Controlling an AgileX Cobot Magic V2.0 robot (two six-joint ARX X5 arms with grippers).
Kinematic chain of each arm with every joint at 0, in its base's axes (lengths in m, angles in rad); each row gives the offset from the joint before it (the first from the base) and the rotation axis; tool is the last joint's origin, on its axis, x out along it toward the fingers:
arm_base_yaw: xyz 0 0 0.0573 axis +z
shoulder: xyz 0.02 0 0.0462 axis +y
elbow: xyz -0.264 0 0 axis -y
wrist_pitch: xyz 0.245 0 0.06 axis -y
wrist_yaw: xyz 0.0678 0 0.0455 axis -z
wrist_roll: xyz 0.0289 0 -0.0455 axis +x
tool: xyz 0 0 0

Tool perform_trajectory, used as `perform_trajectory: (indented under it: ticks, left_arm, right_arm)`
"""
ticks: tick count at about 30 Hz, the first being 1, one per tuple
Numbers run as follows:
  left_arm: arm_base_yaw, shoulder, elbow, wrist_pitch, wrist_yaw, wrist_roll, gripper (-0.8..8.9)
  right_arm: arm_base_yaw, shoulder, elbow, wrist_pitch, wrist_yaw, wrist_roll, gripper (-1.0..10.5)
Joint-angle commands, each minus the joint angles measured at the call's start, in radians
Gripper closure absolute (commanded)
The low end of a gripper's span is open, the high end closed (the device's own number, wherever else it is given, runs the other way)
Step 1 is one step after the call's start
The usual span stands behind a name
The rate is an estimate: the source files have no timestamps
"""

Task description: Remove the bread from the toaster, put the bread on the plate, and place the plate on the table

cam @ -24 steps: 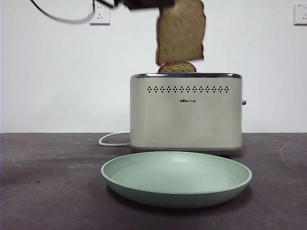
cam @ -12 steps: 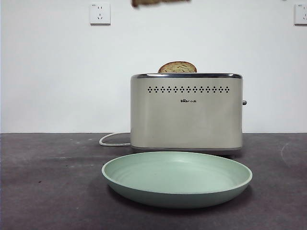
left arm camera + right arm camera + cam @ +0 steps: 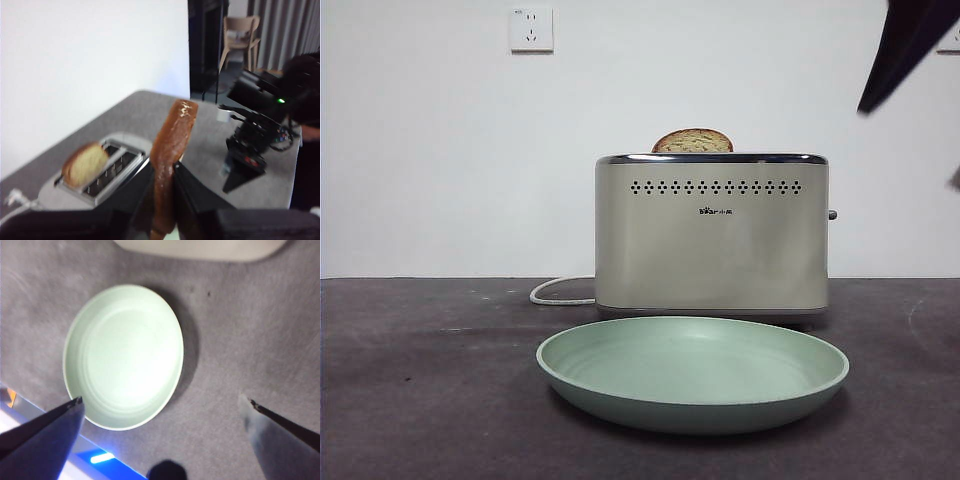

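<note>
My left gripper [image 3: 164,169] is shut on the bread [image 3: 172,135], a brown-crusted slice held upright, high above the cream toaster [image 3: 75,192]. The bread is out of the front view. The toaster [image 3: 710,240] stands mid-table with the second, smaller slice [image 3: 692,141] poking from its slot; that slice also shows in the left wrist view [image 3: 85,162]. The mint-green plate [image 3: 692,398] lies empty on the table in front of the toaster. My right gripper [image 3: 161,400] is open, above the table to the right of the plate [image 3: 122,357]. Its dark tip [image 3: 900,45] shows at the front view's top right.
A white cord [image 3: 555,292] runs from the toaster's left side over the dark table [image 3: 420,380]. A wall with an outlet [image 3: 531,28] stands behind. The right arm's black body [image 3: 252,145] shows across the table in the left wrist view.
The bread has risen from just above the toaster up out of the front view. A dark arm tip has come in at the top right.
</note>
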Motion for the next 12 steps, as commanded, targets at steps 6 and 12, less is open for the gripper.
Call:
perform_trajectory:
  ticks: [6, 12]
  left_arm:
    - [-0.060, -0.089, -0.153, -0.041, -0.025, 0.013, 8.18]
    - [-0.092, -0.177, -0.364, 0.048, -0.039, -0.072, 8.18]
  right_arm:
    - [0.077, 0.171, 0.004, 0.070, 0.001, -0.024, 3.9]
    - [0.140, 0.291, 0.004, 0.134, 0.002, -0.021, 5.1]
